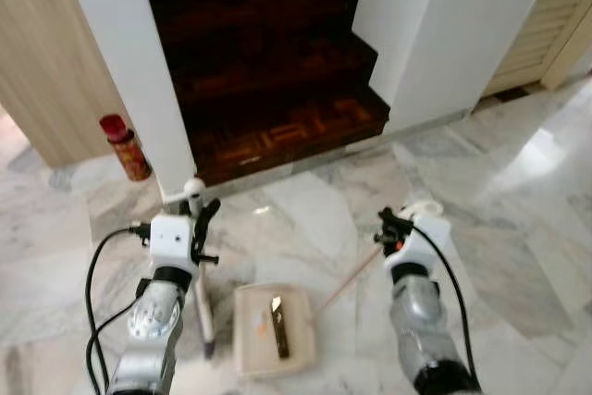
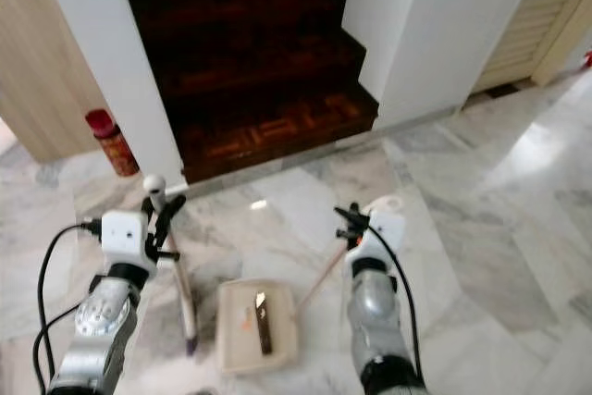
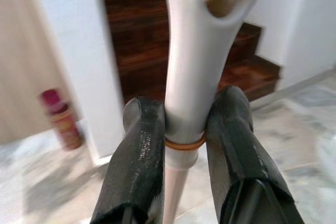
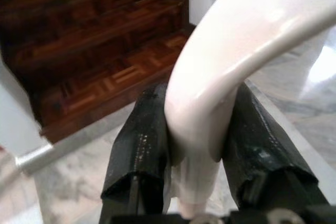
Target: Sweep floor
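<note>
No readable text, labels, brands, numbers or signs anywhere. Red can (image 1: 125, 147) beyond the left gripper (image 1: 200, 219), by the wall: label print too blurred to read. Dustpan (image 1: 274, 327) on the floor between the two arms: a dark strip and an orange mark inside it, no lettering legible. White handles in the wrist views: plain, no markings.
</note>
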`<state>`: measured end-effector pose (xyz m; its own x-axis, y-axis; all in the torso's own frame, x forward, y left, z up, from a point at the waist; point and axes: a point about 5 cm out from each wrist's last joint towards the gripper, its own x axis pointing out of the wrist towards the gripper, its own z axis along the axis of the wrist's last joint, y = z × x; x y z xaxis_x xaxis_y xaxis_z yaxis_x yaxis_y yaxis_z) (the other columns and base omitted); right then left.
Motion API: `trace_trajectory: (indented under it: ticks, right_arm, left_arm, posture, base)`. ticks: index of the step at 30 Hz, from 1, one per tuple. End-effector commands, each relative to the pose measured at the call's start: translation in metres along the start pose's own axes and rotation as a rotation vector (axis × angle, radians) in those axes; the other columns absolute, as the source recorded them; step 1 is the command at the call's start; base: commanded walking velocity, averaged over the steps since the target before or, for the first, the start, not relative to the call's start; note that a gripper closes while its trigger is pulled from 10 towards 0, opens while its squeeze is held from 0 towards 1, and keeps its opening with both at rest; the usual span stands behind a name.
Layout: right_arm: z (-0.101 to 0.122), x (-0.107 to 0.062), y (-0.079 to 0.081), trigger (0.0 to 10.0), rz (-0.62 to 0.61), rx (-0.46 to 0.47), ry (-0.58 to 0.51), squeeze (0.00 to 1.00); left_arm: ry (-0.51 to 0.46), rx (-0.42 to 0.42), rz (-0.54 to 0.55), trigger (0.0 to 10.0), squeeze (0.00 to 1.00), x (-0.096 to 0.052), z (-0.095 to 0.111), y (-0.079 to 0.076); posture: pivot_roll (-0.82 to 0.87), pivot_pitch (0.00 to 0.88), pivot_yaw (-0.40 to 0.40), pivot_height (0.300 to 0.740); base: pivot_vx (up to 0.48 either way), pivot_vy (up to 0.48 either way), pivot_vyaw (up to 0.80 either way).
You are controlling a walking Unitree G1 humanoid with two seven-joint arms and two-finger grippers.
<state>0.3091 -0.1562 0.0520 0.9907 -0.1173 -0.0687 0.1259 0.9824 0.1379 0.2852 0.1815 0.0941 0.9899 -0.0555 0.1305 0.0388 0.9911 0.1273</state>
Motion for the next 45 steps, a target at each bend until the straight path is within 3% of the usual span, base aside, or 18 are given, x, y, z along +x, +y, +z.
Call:
trace_trajectory:
  ticks: [1,10,29,36,45]
  right_arm:
    - [0.0097,0.0039,0.008,10.0,0.02,0.018,-0.047,0.0]
    - [0.0098,0.0043,0.0091,10.0,0.028,0.027,-0.047,0.0]
    - [0.0069,0.0032,0.0117,10.0,0.035,0.043,-0.032,0.0]
    - [0.0078,0.003,0.0114,10.0,0.031,0.042,-0.041,0.0]
    - [0.0069,0.003,0.011,10.0,0.029,0.052,-0.035,0.0]
  left_arm:
    - [-0.022,-0.012,-0.003,10.0,0.0,0.0005,0.0042,-0.0009]
    - [-0.022,-0.008,-0.002,10.0,0.0,0.0009,0.0048,-0.0005]
    - [-0.024,-0.004,-0.003,10.0,0.0,-0.0002,0.006,0.0007]
    - [-0.023,-0.003,-0.004,10.0,0.0,-0.0007,0.0061,0.0008]
    - [-0.023,-0.001,-0.003,10.0,0.0,-0.0006,0.0064,0.0012]
  posture:
    - [0.09,0.095,-0.054,0.74]
    - [0.09,0.099,-0.054,0.74]
    - [0.09,0.111,-0.052,0.74]
    - [0.1,0.113,-0.051,0.74]
    - [0.1,0.115,-0.05,0.74]
  base:
    - [0.0,0.304,0.0]
    - [0.0,0.304,0.53]
    - [0.0,0.304,0.0]
    - [0.0,0.305,0.62]
    - [0.0,0.305,0.0]
